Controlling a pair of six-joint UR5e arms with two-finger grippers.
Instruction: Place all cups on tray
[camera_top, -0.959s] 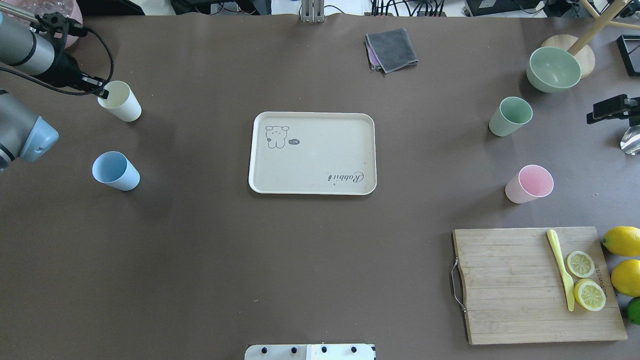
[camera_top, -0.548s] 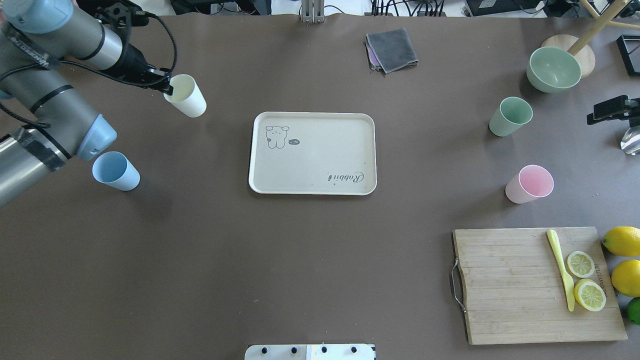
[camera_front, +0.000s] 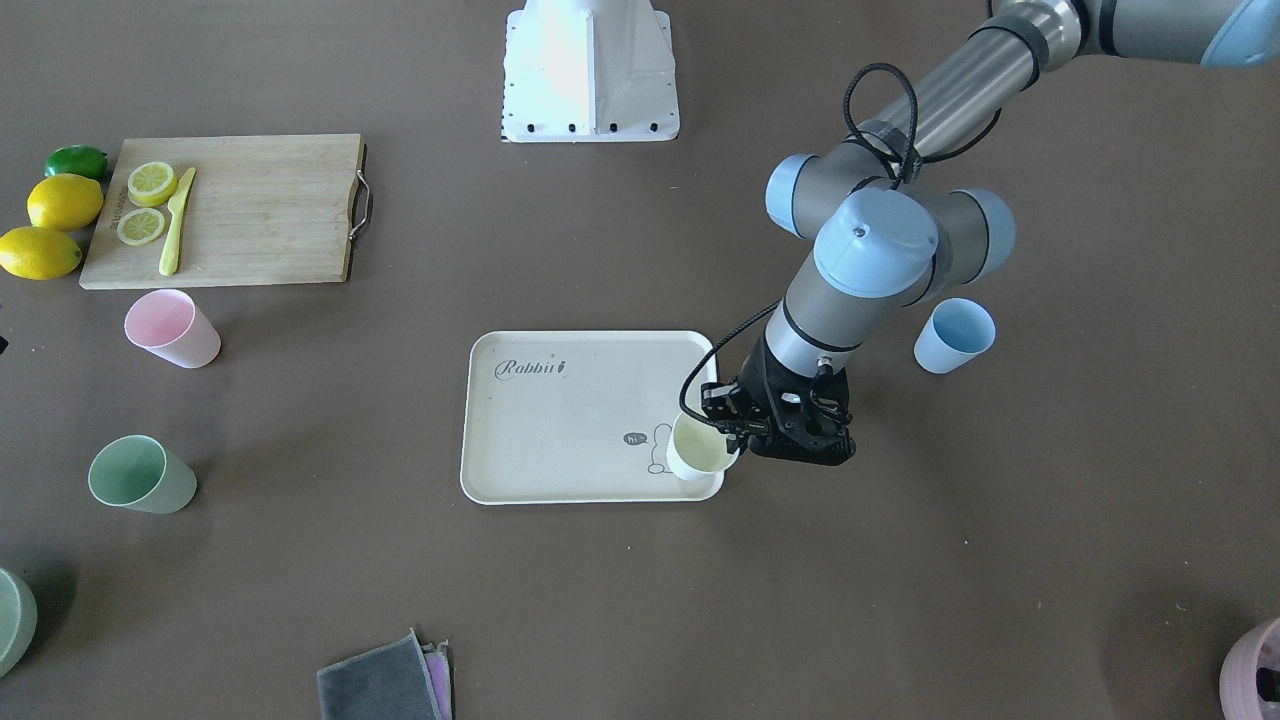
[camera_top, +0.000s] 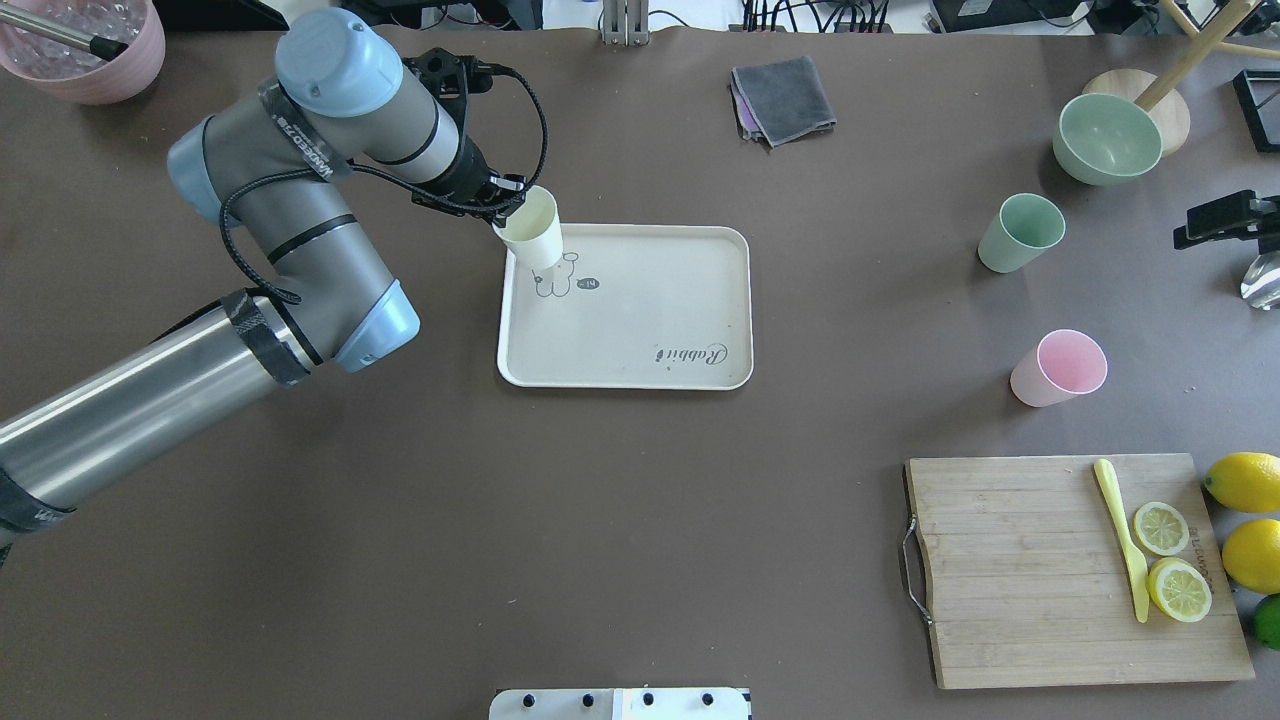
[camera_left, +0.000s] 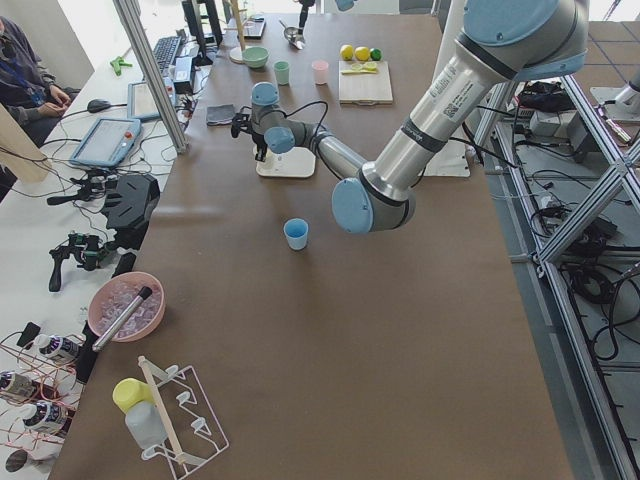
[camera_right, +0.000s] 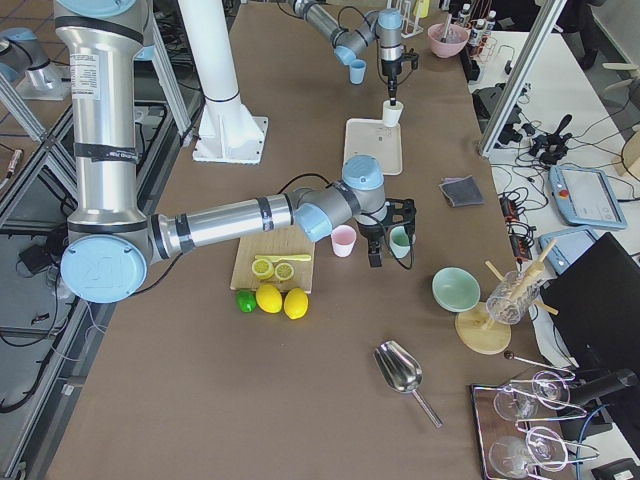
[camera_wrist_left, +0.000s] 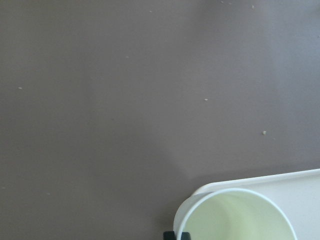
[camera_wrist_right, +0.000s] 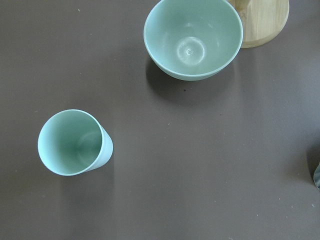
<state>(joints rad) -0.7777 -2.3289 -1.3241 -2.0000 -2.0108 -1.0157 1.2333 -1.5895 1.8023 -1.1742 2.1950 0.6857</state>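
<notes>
My left gripper (camera_top: 503, 203) is shut on the rim of the cream-yellow cup (camera_top: 531, 236) and holds it just over the bunny corner of the cream tray (camera_top: 640, 330). In the front view the gripper (camera_front: 738, 432) and the cup (camera_front: 700, 446) are at the tray's (camera_front: 560, 420) right end. The blue cup (camera_front: 955, 335) stands behind my left arm and is hidden in the overhead view. The green cup (camera_top: 1020, 232) and the pink cup (camera_top: 1058, 367) stand upright at the right. My right gripper (camera_top: 1222, 220) hovers past the green cup (camera_wrist_right: 72, 142); its jaws stand wide open.
A green bowl (camera_top: 1108, 138) and a wooden stand are at the far right. A cutting board (camera_top: 1020, 570) with lemon slices and a yellow knife lies at the near right, with lemons beside it. A grey cloth (camera_top: 783, 98) lies at the back, and a pink bowl (camera_top: 85, 50) at the far left corner.
My left arm has swung right with the cream-yellow cup, from the table's left side to over the tray's corner. The other cups have not moved.
</notes>
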